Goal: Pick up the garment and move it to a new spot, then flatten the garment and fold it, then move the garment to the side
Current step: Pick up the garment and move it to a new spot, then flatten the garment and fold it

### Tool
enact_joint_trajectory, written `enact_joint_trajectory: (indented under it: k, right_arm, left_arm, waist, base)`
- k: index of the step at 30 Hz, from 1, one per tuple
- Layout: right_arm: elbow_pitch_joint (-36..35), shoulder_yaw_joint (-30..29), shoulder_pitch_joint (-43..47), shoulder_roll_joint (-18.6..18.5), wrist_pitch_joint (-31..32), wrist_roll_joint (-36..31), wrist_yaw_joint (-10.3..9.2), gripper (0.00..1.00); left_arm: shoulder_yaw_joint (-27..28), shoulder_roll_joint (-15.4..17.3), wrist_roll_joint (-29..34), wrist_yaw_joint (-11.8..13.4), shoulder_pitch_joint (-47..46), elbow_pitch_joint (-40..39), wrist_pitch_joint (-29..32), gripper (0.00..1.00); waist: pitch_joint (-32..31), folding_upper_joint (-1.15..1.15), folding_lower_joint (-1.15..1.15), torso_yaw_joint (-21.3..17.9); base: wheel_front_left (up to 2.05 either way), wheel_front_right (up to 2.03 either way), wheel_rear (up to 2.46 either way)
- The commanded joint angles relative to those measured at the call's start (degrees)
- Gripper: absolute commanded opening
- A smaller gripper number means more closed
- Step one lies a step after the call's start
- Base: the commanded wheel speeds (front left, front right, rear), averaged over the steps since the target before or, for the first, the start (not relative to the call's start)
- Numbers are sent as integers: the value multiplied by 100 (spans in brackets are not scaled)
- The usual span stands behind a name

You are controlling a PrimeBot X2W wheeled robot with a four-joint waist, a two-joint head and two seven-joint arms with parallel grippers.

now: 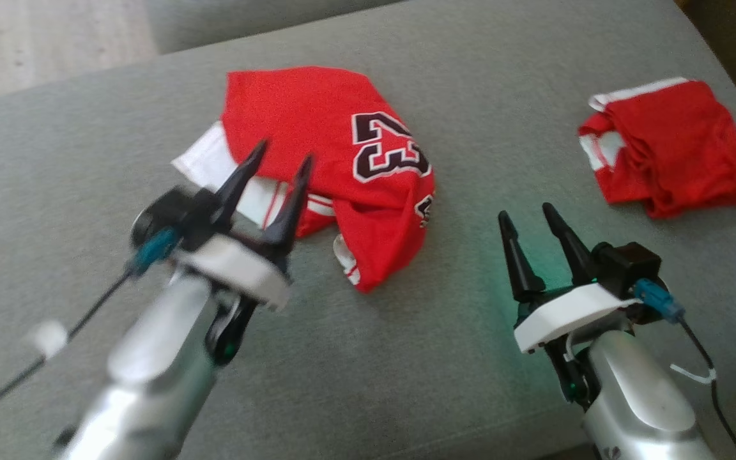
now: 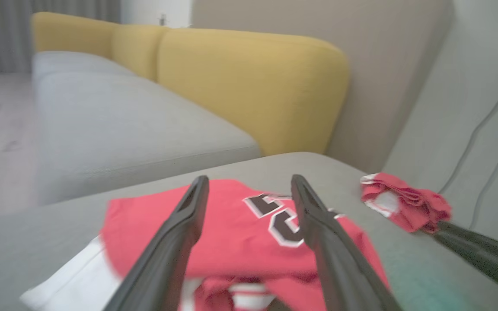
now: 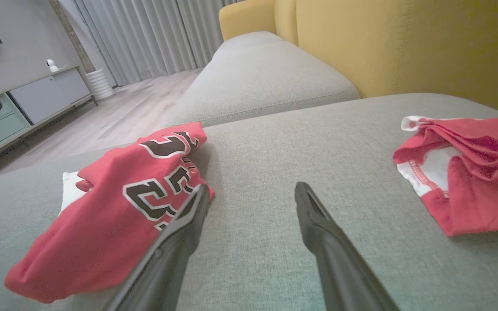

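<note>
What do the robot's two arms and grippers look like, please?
Both arms are silvery metal forearms ending in a white wrist plate. The left gripper and right gripper each carry two long, tapered black fingers, a black camera block with a blue plug and a thin black cable.

Soft, even daylight, the left end effector (image 1: 285,151) blurred, a green glow tinting the cushion (image 1: 470,306).

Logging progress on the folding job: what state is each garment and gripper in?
Jersey: crumpled, not folded, on the cushion.
Other red garment: loosely folded, lying apart.
Left gripper: open, empty, by the jersey.
Right gripper: open, empty, above bare cushion.
</note>
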Motion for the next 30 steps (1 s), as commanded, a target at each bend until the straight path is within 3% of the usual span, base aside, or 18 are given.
enact_joint_trajectory:
  k: [1, 10, 20, 30]
  right_arm:
    - [-139, 84, -37, 28, -35, -1, -11, 100]
    - [-10, -166, 209, 28, -35, -70, -11, 100]
    - [184, -377, 575, 28, -35, -184, -11, 100]
    - [250, -415, 735, 28, -35, -180, -11, 100]
  left_arm:
    - [313, 129, 93, 46, -16, -167, -53, 100]
    - [2077, 43, 1127, 57, 1832, -511, -53, 100]
    - [3681, -684, 1903, 18, 3318, -1141, -53, 100]
    - [3984, -926, 2081, -9, 3740, -1433, -53, 100]
  waist:
    - [-105, 0, 0, 151]
    - [-456, 0, 0, 756]
    - [-826, 0, 0, 988]
    - [-892, 0, 0, 993]
  base:
    - [0, 0, 0]
    - [0, 0, 0]
    - [0, 0, 0]
    - [0, 0, 0]
